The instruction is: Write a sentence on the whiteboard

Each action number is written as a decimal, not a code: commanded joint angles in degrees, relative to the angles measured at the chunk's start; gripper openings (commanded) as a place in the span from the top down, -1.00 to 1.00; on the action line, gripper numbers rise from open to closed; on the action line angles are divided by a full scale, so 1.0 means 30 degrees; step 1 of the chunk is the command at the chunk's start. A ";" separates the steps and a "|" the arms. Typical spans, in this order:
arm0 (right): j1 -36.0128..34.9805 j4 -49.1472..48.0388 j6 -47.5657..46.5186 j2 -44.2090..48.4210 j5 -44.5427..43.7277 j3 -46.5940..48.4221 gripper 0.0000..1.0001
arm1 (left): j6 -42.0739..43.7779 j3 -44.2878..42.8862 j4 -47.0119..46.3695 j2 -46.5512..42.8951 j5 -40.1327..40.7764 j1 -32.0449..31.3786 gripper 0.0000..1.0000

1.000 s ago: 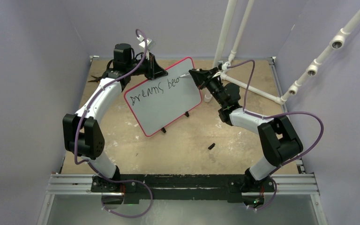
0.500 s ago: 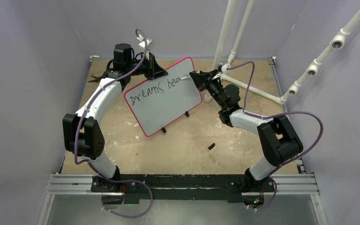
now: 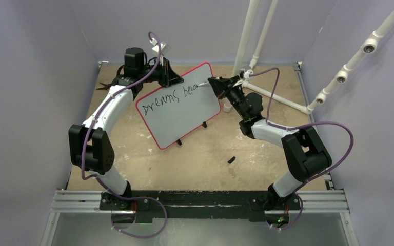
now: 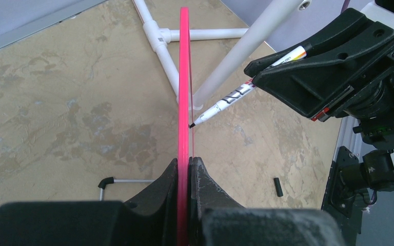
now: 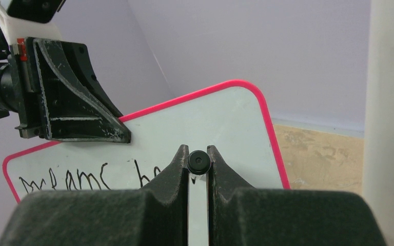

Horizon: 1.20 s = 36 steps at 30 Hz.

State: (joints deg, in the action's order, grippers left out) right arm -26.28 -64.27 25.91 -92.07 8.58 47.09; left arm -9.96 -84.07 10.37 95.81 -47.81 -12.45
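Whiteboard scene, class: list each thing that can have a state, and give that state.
whiteboard: tilted, gripped at its top edge
sentence: unfinished, second word partly written
marker: uncapped, tip against the whiteboard
left claw: shut on the whiteboard
right claw: shut on the marker
small black piece: lying loose on the table

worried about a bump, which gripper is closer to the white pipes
Right. The right gripper, holding the marker, sits just beside the white pipes. The left gripper clamps the board at its top edge, farther off to the left.
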 commanded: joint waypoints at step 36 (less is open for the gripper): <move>0.0031 -0.1481 0.0157 0.0749 -0.1750 -0.0025 1.00 | -0.0051 0.0690 0.1406 0.0612 -0.0996 -0.0128 1.00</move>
State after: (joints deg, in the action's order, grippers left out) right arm -26.28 -65.17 26.37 -90.96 4.95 44.47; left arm -9.98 -84.07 10.35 95.81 -48.38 -12.45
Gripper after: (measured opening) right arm 0.115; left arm 0.047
